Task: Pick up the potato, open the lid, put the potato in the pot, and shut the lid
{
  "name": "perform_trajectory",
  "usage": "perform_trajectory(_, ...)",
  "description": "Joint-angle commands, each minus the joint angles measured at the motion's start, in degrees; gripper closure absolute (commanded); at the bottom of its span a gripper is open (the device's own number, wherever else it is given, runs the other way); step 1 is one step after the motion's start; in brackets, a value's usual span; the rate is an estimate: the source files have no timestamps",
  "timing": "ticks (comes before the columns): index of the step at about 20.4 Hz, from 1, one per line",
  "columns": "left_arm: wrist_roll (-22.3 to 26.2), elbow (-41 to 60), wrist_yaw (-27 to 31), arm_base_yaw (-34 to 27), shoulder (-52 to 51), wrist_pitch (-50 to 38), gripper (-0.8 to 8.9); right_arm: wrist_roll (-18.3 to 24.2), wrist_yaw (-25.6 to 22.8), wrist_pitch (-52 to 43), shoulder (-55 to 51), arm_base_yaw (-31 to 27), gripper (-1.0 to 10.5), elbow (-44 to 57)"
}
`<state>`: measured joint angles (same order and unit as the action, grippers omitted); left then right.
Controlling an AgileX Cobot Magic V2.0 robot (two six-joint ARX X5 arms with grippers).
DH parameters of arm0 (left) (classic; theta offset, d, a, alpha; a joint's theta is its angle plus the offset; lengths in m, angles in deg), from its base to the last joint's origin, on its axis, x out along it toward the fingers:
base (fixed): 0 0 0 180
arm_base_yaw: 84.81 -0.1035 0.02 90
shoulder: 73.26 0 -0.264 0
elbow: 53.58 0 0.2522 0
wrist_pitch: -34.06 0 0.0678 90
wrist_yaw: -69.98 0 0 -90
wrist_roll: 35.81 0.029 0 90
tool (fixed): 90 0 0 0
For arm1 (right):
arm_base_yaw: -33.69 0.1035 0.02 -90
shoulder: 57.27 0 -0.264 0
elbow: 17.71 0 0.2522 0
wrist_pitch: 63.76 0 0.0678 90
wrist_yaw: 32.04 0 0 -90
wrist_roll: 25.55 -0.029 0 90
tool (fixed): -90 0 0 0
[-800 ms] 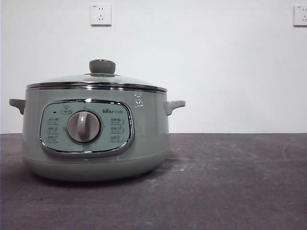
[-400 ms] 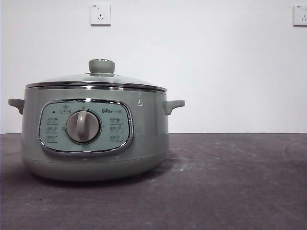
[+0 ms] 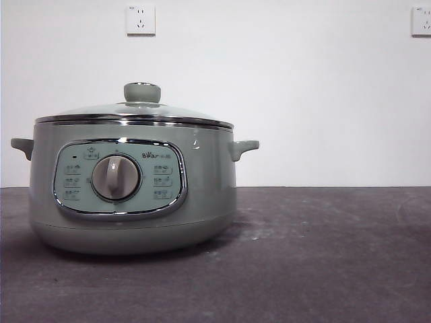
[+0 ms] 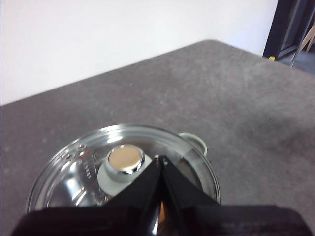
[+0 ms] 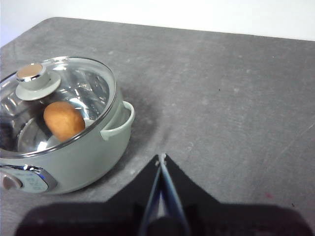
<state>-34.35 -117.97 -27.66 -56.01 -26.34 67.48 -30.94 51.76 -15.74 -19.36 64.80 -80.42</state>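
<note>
Right wrist view: potato [image 5: 63, 120] inside lidded pot [image 5: 93, 152], beside pressed-together right jaws; left jaws likewise

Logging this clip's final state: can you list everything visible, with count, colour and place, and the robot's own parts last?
pot: one, sage green, on the table's left part in the front view
lid: one, glass with chrome rim and green knob, seated on the pot
potato: one, orange-brown, inside the pot, seen through the lid
table: one, dark grey, under the pot
wall sockets: two, white, on the wall
left gripper: one, black, jaws shut, above the lid beside its knob
right gripper: one, black, jaws shut, over bare table beside the pot
</note>
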Motion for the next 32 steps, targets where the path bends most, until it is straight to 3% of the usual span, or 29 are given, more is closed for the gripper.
perform_trajectory(1, -0.33, -0.09, 0.11, 0.04, -0.09, 0.59, 8.17, -0.55, -0.22, -0.22, -0.15, 0.07, 9.5, 0.35)
perform_trajectory(12, -0.33, -0.09, 0.04, 0.11, -0.13, 2.10, 8.17, -0.55, -0.20, -0.07, -0.15, 0.07, 9.5, 0.35)
perform_trajectory(18, 3.32, 0.46, 1.49, -4.31, -3.52, 5.84, 8.17, -0.55, -0.17, 1.07, -0.15, 0.09, 9.5, 0.35)
perform_trajectory(25, 2.62, 23.41, 1.29, -15.87, -19.52, -18.27, 8.17, -0.55, -0.17, 1.05, -0.15, 0.09, 9.5, 0.35)
perform_trajectory(32, -3.15, 42.66, 1.22, -27.47, -36.79, -19.37, 8.17, -0.55, -0.17, 1.05, -0.15, 0.09, 9.5, 0.35)
